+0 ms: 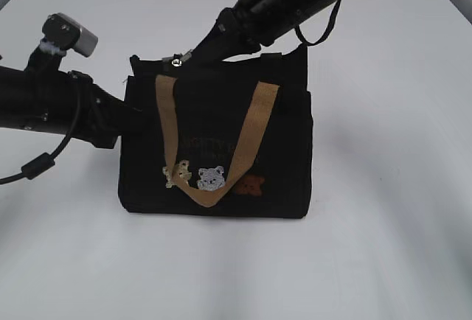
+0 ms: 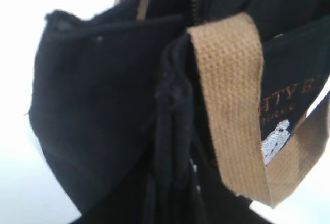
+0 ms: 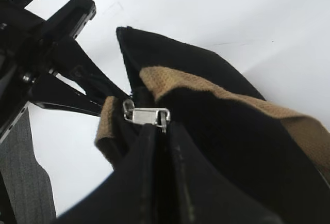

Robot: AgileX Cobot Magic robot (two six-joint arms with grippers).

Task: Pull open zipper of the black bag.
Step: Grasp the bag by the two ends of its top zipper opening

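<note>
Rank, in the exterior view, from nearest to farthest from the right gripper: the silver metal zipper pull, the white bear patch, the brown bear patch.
The right gripper sits at the bag's top edge, left of centre.
1. Silver metal zipper pull: top edge, right beside the fingertips.
2. White bear patch: low on the front, centre.
3. Brown bear patch: low on the front, further right.

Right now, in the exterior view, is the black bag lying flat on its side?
No. The black bag stands upright on the white table, bear patches facing the camera.
</note>
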